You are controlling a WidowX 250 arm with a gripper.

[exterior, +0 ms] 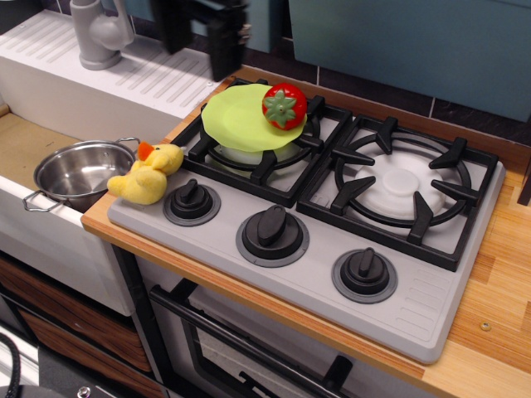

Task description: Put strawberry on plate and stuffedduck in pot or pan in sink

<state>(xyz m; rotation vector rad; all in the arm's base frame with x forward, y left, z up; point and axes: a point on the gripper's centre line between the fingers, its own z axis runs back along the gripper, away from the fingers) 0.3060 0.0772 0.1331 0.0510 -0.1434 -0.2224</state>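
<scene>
The strawberry sits on the plate, but the duck lies beside the pot, untouched; the gripper hangs empty, jaws spread.

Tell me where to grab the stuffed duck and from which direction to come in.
Grip the stuffedduck across its plump yellow body, coming down from above. It lies at the stove's left front corner, head and orange beak toward the back, right beside the pot, so a side approach looks cramped. The gripper hangs up behind.
</scene>
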